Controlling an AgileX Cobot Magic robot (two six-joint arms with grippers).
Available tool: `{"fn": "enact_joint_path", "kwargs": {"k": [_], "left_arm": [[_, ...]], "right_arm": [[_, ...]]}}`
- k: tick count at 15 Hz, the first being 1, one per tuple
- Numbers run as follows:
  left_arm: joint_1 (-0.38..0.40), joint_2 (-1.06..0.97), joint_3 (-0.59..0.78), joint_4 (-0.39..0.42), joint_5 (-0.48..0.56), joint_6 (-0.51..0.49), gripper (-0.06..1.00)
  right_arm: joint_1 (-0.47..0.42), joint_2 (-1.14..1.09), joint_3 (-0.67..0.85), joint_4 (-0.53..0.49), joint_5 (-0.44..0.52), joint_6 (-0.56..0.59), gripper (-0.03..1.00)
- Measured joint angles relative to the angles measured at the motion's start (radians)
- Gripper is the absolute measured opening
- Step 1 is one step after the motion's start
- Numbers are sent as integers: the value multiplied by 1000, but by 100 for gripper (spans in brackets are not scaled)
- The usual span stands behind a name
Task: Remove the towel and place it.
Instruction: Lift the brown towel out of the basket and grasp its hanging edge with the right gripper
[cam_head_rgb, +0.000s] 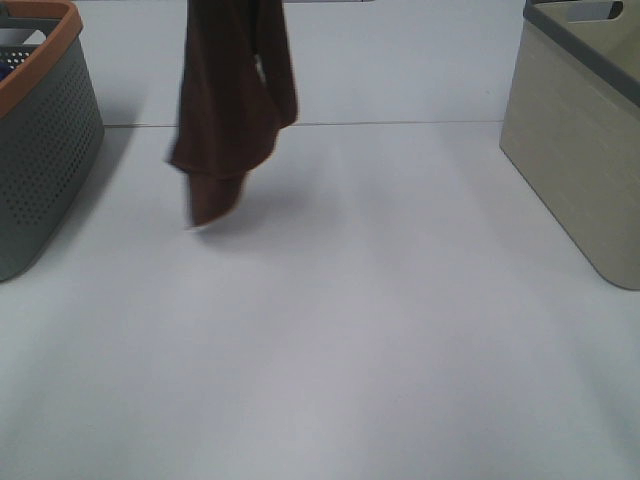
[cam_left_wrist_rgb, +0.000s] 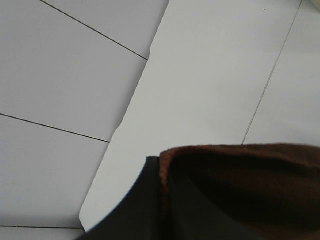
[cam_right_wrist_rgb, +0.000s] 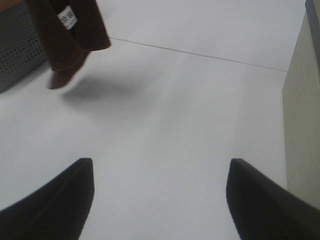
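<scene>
Exterior high view: the dark brown fleecy towel (cam_head_rgb: 232, 110) hangs over the white table (cam_head_rgb: 380, 340), its lowest tip near the surface, beside the grey perforated basket with an orange rim (cam_head_rgb: 45, 150).
The left gripper (cam_left_wrist_rgb: 167, 200) appears clamped on a fold of the cloth, and the right gripper (cam_right_wrist_rgb: 160, 197) is spread wide, holding nothing. A shallow pinch could let the towel slip and land bunched, or its tail could drag.

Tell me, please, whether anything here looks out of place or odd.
Only the brown towel: it hangs bunched and twisted in mid-air over the white table, near the grey basket, its top cut off by the frame and its lower tip blurred. Nothing looks spilled or damaged.
</scene>
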Motion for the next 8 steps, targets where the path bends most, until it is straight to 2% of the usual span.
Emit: {"fn": "enact_joint_path", "kwargs": {"k": [5, 6, 7, 8], "left_arm": [[0, 25, 0, -2, 3, -91, 0], [0, 25, 0, -6, 15, -96, 0], [0, 26, 0, -21, 45, -99, 0], [0, 26, 0, -29, 48, -100, 0]], "right_arm": [[0, 60, 0, 106, -66, -118, 65], [0, 76, 0, 148, -79, -165, 65], [0, 110, -3, 235, -80, -280, 62], [0, 132, -15, 276, -79, -340, 61]]}}
